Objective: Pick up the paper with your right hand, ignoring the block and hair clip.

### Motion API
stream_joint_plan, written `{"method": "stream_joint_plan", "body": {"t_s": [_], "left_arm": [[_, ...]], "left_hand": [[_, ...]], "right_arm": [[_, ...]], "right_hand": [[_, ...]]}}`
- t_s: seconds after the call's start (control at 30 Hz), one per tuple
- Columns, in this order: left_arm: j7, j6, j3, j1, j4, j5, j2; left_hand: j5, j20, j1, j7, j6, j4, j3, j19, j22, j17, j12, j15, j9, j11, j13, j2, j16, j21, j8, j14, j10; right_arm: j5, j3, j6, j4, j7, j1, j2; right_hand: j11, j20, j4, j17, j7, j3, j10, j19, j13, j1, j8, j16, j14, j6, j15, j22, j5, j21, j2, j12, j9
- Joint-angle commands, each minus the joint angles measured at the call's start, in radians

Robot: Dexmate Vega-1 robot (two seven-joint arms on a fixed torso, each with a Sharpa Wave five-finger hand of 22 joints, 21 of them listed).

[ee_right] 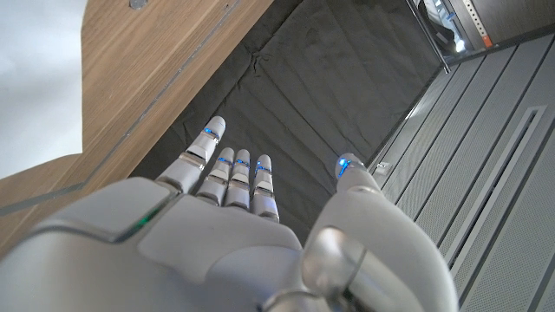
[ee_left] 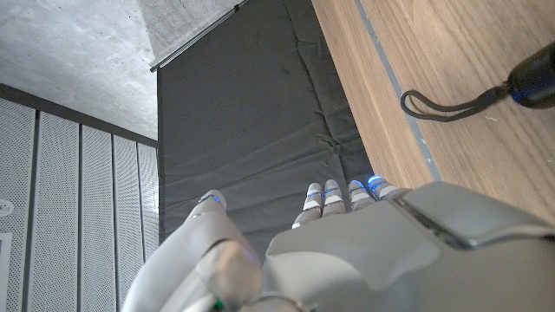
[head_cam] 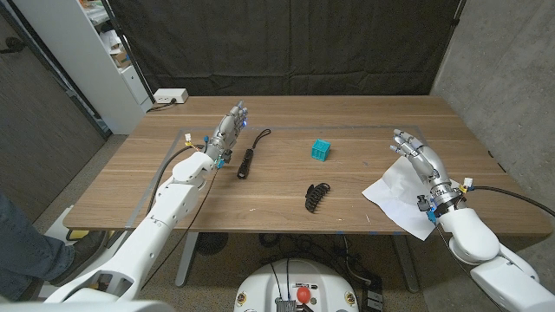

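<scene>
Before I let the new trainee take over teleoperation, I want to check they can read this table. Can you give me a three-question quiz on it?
1. True or false: the right hand already holds the paper.
2. Which lies nearest the paper? A) teal block B) black hair clip C) black flashlight
3. Fill in: the flashlight lies beside the robot's ____ hand.

Key
1. False: its fingers are spread, holding nothing, and it stands at the paper's far edge.
2. B
3. left
</scene>
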State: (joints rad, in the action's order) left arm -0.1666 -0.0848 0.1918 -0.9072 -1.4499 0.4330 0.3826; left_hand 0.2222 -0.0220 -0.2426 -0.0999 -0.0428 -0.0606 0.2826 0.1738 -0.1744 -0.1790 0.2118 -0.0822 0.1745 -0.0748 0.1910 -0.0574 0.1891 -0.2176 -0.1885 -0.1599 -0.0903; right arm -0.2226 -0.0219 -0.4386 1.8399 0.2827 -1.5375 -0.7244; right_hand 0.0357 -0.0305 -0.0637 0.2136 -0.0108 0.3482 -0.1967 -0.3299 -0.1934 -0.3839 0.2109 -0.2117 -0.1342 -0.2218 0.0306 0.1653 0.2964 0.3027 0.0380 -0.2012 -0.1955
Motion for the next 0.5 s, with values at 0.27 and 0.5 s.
{"method": "stream_joint_plan", "body": {"t_s": [0.27, 0.5], "left_arm": [[-0.005, -0.007, -0.019, -0.017, -0.006, 0.014, 0.010], [-0.003, -0.002, -0.023, -0.020, -0.009, 0.016, 0.011]], "left_hand": [[-0.001, -0.009, -0.001, 0.001, 0.010, 0.006, -0.002, 0.037, -0.005, -0.002, -0.003, 0.000, 0.004, 0.004, 0.001, 0.006, -0.001, 0.007, -0.001, -0.005, -0.002], [-0.001, -0.009, -0.001, 0.000, 0.011, 0.006, -0.003, 0.037, -0.005, -0.002, -0.003, 0.000, 0.004, 0.004, 0.001, 0.006, -0.001, 0.007, -0.001, -0.005, -0.002]], "right_arm": [[0.144, 0.008, 0.054, 0.037, 0.041, -0.008, 0.010], [0.228, 0.017, 0.098, 0.066, 0.067, -0.022, 0.000]], "right_hand": [[-0.002, 0.000, -0.011, 0.003, 0.005, 0.004, -0.010, -0.017, -0.001, -0.017, 0.006, -0.011, -0.017, -0.009, 0.002, 0.003, 0.006, -0.007, -0.001, -0.009, -0.002], [-0.004, -0.002, -0.013, 0.003, 0.006, 0.004, -0.012, -0.021, -0.001, -0.019, 0.005, -0.011, -0.019, -0.010, 0.004, 0.003, 0.008, -0.009, -0.001, -0.008, -0.003]]}}
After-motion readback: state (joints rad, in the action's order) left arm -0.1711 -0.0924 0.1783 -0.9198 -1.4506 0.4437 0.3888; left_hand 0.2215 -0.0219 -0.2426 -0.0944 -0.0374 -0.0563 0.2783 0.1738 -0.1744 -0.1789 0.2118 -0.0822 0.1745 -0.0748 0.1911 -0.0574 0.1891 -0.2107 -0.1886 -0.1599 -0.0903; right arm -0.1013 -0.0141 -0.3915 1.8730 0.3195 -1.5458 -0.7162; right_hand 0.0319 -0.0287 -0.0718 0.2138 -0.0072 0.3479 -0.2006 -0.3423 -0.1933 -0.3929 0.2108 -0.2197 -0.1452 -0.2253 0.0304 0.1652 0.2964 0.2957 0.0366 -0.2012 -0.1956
